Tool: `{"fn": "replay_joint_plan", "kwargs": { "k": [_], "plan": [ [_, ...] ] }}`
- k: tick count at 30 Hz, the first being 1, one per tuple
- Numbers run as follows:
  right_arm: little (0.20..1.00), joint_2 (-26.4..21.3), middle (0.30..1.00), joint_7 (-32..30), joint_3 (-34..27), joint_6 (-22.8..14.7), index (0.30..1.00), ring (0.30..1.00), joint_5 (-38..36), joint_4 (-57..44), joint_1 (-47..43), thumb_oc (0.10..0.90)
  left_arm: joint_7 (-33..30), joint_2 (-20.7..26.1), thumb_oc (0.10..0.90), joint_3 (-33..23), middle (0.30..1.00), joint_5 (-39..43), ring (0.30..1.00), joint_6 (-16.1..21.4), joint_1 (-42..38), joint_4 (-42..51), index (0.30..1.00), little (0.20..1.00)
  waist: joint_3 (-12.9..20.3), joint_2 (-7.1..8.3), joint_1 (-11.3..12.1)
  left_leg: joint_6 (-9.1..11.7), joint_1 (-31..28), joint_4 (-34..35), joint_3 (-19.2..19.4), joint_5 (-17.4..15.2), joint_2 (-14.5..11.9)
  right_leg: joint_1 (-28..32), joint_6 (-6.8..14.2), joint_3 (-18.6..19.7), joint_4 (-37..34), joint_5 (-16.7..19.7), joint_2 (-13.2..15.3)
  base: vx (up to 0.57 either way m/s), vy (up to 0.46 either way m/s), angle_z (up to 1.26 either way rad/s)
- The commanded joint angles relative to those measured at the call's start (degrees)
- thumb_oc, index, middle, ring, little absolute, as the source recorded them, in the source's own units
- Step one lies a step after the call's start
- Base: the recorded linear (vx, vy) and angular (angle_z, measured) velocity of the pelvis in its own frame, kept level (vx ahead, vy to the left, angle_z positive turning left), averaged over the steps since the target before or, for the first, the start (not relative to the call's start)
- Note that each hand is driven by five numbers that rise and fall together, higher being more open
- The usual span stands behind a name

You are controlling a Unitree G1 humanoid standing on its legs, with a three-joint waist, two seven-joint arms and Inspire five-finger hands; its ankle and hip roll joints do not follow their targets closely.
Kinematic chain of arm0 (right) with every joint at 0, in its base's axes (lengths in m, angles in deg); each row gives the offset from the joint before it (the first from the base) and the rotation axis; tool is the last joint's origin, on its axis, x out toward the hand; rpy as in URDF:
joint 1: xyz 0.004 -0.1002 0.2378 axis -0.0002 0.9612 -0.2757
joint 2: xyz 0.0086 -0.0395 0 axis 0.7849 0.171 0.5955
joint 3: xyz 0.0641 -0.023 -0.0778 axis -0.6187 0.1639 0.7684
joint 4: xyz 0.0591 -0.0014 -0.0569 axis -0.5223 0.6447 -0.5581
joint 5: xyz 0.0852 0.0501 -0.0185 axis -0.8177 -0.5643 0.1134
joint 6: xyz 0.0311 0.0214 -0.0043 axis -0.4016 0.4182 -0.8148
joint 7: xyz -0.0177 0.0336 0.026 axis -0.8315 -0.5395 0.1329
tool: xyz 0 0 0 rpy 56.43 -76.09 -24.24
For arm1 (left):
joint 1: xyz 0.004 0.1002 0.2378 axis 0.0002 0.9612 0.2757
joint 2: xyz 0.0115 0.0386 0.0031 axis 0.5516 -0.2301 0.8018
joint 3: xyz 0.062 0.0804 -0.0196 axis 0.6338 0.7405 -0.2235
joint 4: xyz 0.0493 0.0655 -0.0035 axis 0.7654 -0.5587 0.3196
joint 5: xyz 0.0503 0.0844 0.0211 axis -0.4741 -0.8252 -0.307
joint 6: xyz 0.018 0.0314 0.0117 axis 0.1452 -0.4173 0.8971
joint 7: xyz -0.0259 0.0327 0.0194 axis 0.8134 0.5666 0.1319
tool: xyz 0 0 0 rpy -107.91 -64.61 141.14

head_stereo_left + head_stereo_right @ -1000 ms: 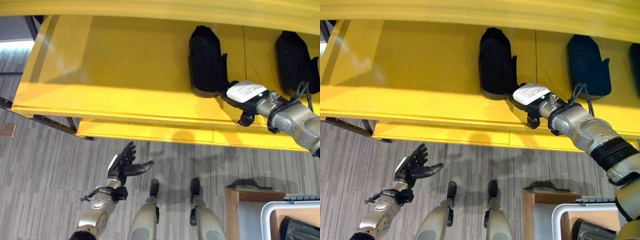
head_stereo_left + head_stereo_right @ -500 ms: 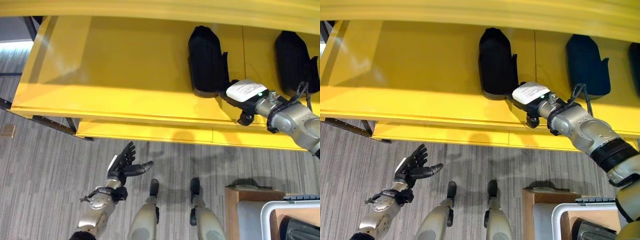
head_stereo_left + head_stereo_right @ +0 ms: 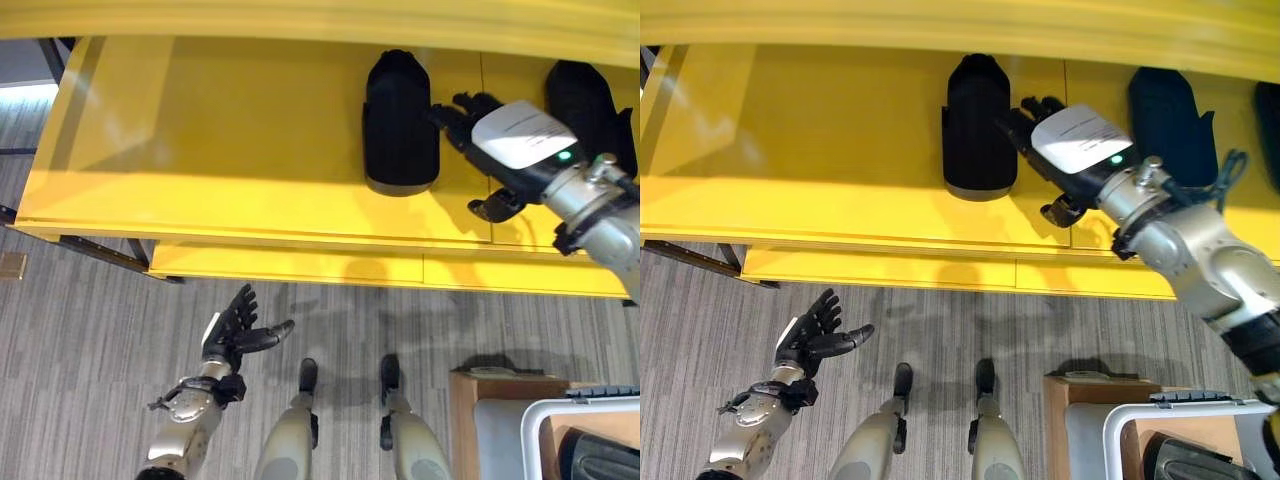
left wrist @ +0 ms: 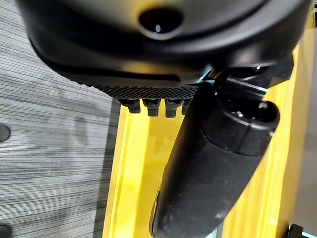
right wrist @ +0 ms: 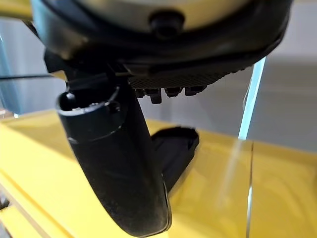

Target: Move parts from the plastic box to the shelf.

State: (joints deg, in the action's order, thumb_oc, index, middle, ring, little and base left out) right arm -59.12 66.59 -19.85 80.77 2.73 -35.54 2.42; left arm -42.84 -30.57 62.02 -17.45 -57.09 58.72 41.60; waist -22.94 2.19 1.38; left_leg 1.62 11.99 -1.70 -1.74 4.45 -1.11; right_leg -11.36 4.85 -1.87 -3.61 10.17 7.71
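Observation:
A black part (image 3: 400, 120) lies flat on the yellow shelf (image 3: 220, 140), its length running front to back. My right hand (image 3: 510, 140), with a white cover on its back, hovers just right of the part. Its fingers are straight and open, reaching to the part's right edge and holding nothing. The right wrist view shows the part (image 5: 176, 148) beyond the thumb (image 5: 114, 163). A second black part (image 3: 585, 110) lies further right on the shelf. My left hand (image 3: 235, 330) hangs open and empty low over the carpet, in front of the shelf.
The white plastic box (image 3: 545, 425) sits at the lower right with a dark part (image 3: 600, 462) inside, next to a wooden stand (image 3: 470, 400). A third dark part (image 3: 1270, 120) shows at the shelf's right edge. The shelf's left half is bare.
My right hand has let go of the part's near end, lifted and moved further in along the part's right side. The part now lies straighter and slightly further left.

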Motion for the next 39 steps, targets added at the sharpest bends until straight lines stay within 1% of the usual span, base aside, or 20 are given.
{"fn": "replay_joint_plan", "kwargs": {
  "k": [1,4,6,8,10,12,14,16,17,18,19,20,21,23,24,25,27,32,35,39],
  "plan": [
    [1.000,-2.3,1.000,-5.2,-1.6,-1.1,1.000,1.000,-2.4,-2.4,-1.2,0.900,-0.1,1.8,0.900,-0.2,1.000,-0.5,1.000,3.0,1.8,3.0,1.000,1.000,7.8,1.85,0.2,0.8,1.7,-2.8,-0.2,-2.4,-4.4,2.7,2.3,-2.0,7.0,-8.5,3.5,0.00,0.000,0.00],
    [1.000,-2.5,1.000,-5.5,-5.5,-1.4,1.000,1.000,-2.1,-4.2,2.6,0.900,-0.1,1.7,0.900,-0.6,1.000,-0.8,1.000,2.7,2.2,3.3,1.000,1.000,8.2,1.96,-0.1,0.8,1.2,-2.5,-0.1,-2.4,-4.6,3.0,2.4,-2.0,6.7,-8.5,3.5,0.00,0.000,0.00],
    [1.000,-2.9,1.000,-5.9,-10.1,-1.8,1.000,1.000,-1.4,-6.0,7.3,0.900,0.2,1.4,0.900,-1.2,1.000,-1.2,1.000,2.5,2.5,3.5,1.000,1.000,9.0,2.11,-0.6,0.8,0.4,-1.9,0.2,-2.4,-4.7,3.6,2.5,-1.7,6.2,-8.3,3.4,0.03,0.001,-0.05],
    [1.000,-2.1,1.000,-6.0,-15.0,-2.2,1.000,1.000,-1.1,-8.0,12.8,0.900,0.3,1.2,0.900,-1.5,1.000,-1.6,1.000,2.4,2.9,3.4,1.000,1.000,9.8,2.26,-1.0,0.8,-0.7,-0.8,0.5,-2.3,-4.9,4.3,2.8,-1.6,5.4,-8.0,3.4,0.04,0.003,-0.14],
    [1.000,-1.6,1.000,-5.9,-16.9,-2.4,1.000,1.000,-1.0,-9.1,15.1,0.900,0.4,1.1,0.900,-1.7,1.000,-1.7,1.000,2.4,3.0,3.3,1.000,1.000,10.2,2.30,-1.0,0.9,-1.5,-0.1,0.6,-2.1,-4.8,4.8,2.9,-1.6,4.8,-7.7,3.3,0.04,0.004,-0.12],
    [1.000,0.3,1.000,-5.7,-19.8,-2.9,1.000,1.000,-1.6,-11.1,18.7,0.900,0.4,0.7,0.900,-2.1,1.000,-1.9,1.000,2.3,3.3,3.2,1.000,1.000,10.9,2.23,-1.3,0.8,-2.5,1.1,0.8,-1.8,-4.8,5.3,3.1,-1.5,4.1,-7.3,3.3,0.04,0.015,-0.05],
    [1.000,3.6,1.000,-5.9,-22.3,-3.6,1.000,1.000,-3.0,-12.7,22.3,0.900,0.4,0.2,0.900,-2.3,1.000,-2.1,1.000,2.3,3.6,2.9,1.000,1.000,11.8,2.14,-1.7,0.9,-3.6,2.7,1.1,-1.3,-4.7,6.0,3.4,-1.7,3.0,-6.5,3.3,0.04,0.022,0.00],
    [1.000,8.9,1.000,-5.8,-23.8,-4.0,1.000,1.000,-5.2,-14.0,25.3,0.900,0.2,-0.8,0.900,-2.2,1.000,-2.1,1.000,2.3,4.1,3.0,1.000,1.000,12.7,1.97,-2.0,0.9,-4.7,4.7,1.6,-0.7,-4.5,6.6,3.8,-1.8,1.7,-5.6,3.3,0.04,0.026,-0.06],
    [1.000,11.9,1.000,-6.3,-24.2,-4.3,1.000,1.000,-6.3,-14.2,26.4,0.900,0.2,-1.2,0.900,-2.3,1.000,-1.9,1.000,2.4,4.2,3.0,1.000,1.000,13.2,1.85,-2.0,0.9,-5.4,5.6,1.7,-0.3,-4.4,6.9,4.0,-1.9,1.1,-5.2,3.3,0.04,0.038,-0.05],
    [1.000,16.4,1.000,-7.3,-24.8,-4.7,1.000,1.000,-8.6,-14.2,28.1,0.900,-0.2,-1.8,0.900,-2.3,1.000,-1.8,1.000,2.7,4.2,2.8,1.000,1.000,13.7,1.63,-2.3,0.9,-5.9,6.2,1.9,-0.2,-4.2,7.1,4.2,-2.0,0.6,-4.7,3.4,0.03,0.051,-0.02],
    [1.000,19.6,1.000,-7.4,-25.0,-5.0,1.000,1.000,-9.9,-14.3,29.4,0.900,-0.4,-2.4,0.900,-2.5,1.000,-1.7,1.000,2.9,4.3,2.9,1.000,1.000,14.1,1.32,-2.6,0.8,-6.1,6.5,2.0,-0.2,-4.1,7.3,4.4,-2.2,0.3,-4.4,3.6,0.02,0.041,-0.04],
    [1.000,19.8,1.000,-7.3,-25.2,-5.0,1.000,1.000,-9.9,-14.5,29.7,0.900,-0.4,-2.3,0.900,-2.4,1.000,-1.7,1.000,2.9,4.4,2.9,1.000,1.000,14.2,1.43,-2.5,0.8,-6.2,6.5,2.0,-0.2,-4.1,7.4,4.5,-2.2,0.2,-4.4,3.6,0.02,0.066,-0.06],
    [1.000,27.8,1.000,-8.2,-24.8,-5.8,1.000,1.000,-13.6,-14.2,32.3,0.900,-0.7,-3.3,0.900,-2.6,1.000,-1.3,1.000,3.5,4.6,3.1,1.000,1.000,15.0,1.10,-2.9,0.6,-6.8,6.7,2.2,-0.5,-3.6,8.0,4.8,-2.4,-0.5,-3.9,3.9,0.02,0.075,-0.06],
    [1.000,34.0,1.000,-8.3,-23.7,-6.0,1.000,1.000,-16.9,-13.6,34.4,0.900,-1.1,-3.9,0.900,-3.1,1.000,-1.0,1.000,3.9,5.1,4.0,1.000,1.000,15.9,0.84,-3.2,0.2,-7.4,6.7,2.2,-0.9,-3.2,8.6,5.1,-2.4,-0.6,-3.7,4.3,0.03,0.077,-0.01],
    [1.000,34.0,1.000,-8.3,-23.7,-6.0,1.000,1.000,-16.9,-13.7,34.4,0.900,-1.1,-3.8,0.900,-3.1,1.000,-0.9,1.000,3.9,5.1,4.0,1.000,1.000,15.9,0.86,-3.2,0.2,-7.5,6.7,2.2,-0.9,-3.2,8.6,5.1,-2.4,-0.6,-3.7,4.3,0.04,0.087,-0.01],
    [1.000,39.4,1.000,-7.6,-21.3,-6.9,1.000,1.000,-23.0,-12.0,36.9,0.900,-1.9,-4.3,0.900,-3.3,1.000,-0.6,1.000,4.5,5.6,4.3,1.000,1.000,16.4,0.77,-3.4,-0.3,-8.4,6.7,2.3,-1.3,-2.7,9.2,5.3,-2.2,-0.2,-3.9,4.7,0.03,0.104,-0.02],
    [1.000,43.4,1.000,-6.6,-17.8,-6.7,1.000,1.000,-28.1,-10.2,37.9,0.900,-2.7,-4.5,0.900,-3.7,1.000,-0.9,1.000,4.8,6.2,5.3,1.000,1.000,16.9,0.54,-3.5,-1.1,-9.4,6.7,2.3,-2.2,-2.0,9.3,5.4,-1.6,0.5,-3.8,5.2,0.05,0.139,-0.02],
    [1.000,45.0,1.000,-4.8,-14.1,-5.8,1.000,1.000,-29.6,-7.4,38.8,0.900,-2.3,-4.3,0.900,-4.0,1.000,-1.6,1.000,5.4,6.8,8.3,1.000,1.000,17.3,0.75,-3.2,-2.9,-11.4,6.4,2.6,-3.8,0.0,9.5,6.3,0.2,3.0,-3.1,6.9,0.04,0.142,-0.09],
    [1.000,46.9,1.000,-4.1,-12.8,-5.7,1.000,1.000,-34.0,-5.9,38.7,0.900,-2.3,-3.7,0.900,-3.0,1.000,-2.8,1.000,5.9,5.0,9.6,1.000,1.000,17.2,0.89,-3.3,-4.2,-12.1,6.4,2.7,-4.4,2.0,8.6,7.2,1.2,5.3,-0.8,8.8,0.02,0.211,0.02],
    [1.000,47.9,1.000,-3.9,-11.5,-5.7,1.000,1.000,-34.5,-5.7,38.4,0.900,-2.9,-3.0,0.900,-2.1,1.000,-3.8,1.000,6.3,3.0,10.4,1.000,1.000,16.6,1.13,-3.7,-4.8,-11.7,6.7,3.5,-4.6,3.2,7.1,7.8,2.3,5.2,2.5,10.1,-0.02,0.137,-0.08]
  ]
}}
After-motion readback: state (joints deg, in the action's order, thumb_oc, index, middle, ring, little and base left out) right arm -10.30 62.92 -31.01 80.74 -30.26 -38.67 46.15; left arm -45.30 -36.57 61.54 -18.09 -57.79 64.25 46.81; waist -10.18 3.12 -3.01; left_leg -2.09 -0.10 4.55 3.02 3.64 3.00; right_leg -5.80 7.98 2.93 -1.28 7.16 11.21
